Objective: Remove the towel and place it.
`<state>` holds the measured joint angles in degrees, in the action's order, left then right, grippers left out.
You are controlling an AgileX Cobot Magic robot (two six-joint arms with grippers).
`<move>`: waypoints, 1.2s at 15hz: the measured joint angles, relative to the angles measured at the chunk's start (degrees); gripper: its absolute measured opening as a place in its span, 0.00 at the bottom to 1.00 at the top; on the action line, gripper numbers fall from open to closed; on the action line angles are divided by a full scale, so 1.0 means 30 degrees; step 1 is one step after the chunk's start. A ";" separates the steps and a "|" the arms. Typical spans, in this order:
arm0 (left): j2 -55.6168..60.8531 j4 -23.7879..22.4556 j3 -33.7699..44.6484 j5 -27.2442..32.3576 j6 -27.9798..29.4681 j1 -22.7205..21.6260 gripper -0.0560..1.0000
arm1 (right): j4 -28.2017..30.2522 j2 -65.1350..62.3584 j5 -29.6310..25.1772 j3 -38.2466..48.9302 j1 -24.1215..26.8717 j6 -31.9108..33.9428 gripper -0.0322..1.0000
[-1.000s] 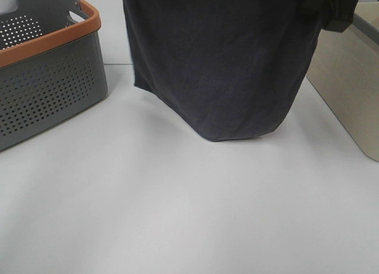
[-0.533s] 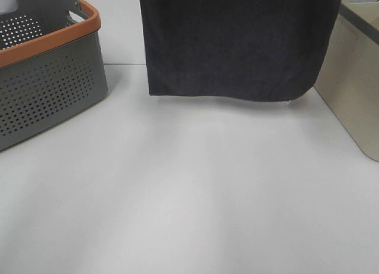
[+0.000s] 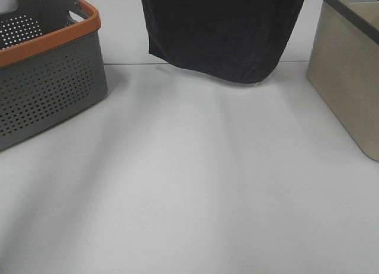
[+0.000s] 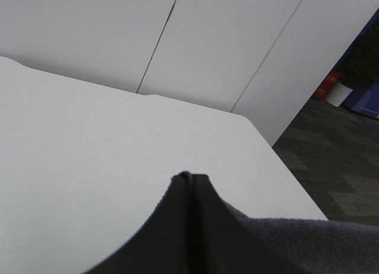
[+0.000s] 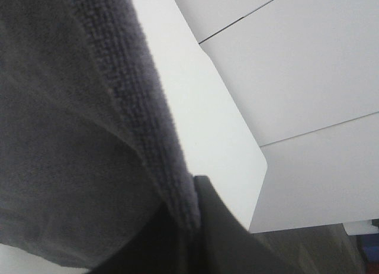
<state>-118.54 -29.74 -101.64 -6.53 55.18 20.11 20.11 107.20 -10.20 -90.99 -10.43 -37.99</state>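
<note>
The towel [image 3: 222, 31], a dark charcoal-purple cloth, hangs spread out above the far middle of the white table. Its top edge runs out of the exterior view and a small white tag [image 3: 256, 83] shows at its lower right corner. Neither gripper appears in the exterior view. In the left wrist view my left gripper [image 4: 190, 178] is shut, its dark fingers pressed together, with the towel [image 4: 308, 244] running off beside them. In the right wrist view my right gripper [image 5: 195, 186] is shut on the plush edge of the towel [image 5: 71, 138].
A grey perforated basket [image 3: 53, 79] with an orange rim stands at the left. A beige bin [image 3: 349, 73] with a dark rim stands at the right edge. The white table [image 3: 189, 185] stretches between them.
The towel has been lifted higher and carried toward the back of the table; its lower edge now hangs off the surface. The dark right arm seen a second ago has left the exterior view.
</note>
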 joint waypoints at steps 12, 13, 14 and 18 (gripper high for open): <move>0.1662 -0.3094 1.0963 -0.6188 -0.0439 0.0115 0.05 | -0.1623 -0.3323 0.1127 1.0772 -0.0019 -0.0573 0.05; 0.2139 -0.3209 1.1841 -0.6226 -0.0516 0.0172 0.05 | -0.1623 -0.3400 0.1318 1.1746 -0.0172 -0.0898 0.05; 0.2693 -0.3228 1.2586 -0.6226 -0.0573 0.0172 0.05 | -0.1604 -0.3400 0.1394 1.2624 -0.0554 -0.1451 0.05; 0.3667 -0.4068 1.5986 -0.5844 -0.0649 0.0038 0.05 | -0.1604 -0.3419 0.1356 1.5241 -0.2559 -0.2559 0.05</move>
<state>-107.54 -41.94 -53.69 -24.06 53.23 20.23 15.30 96.94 -6.13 -45.26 -18.11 -45.66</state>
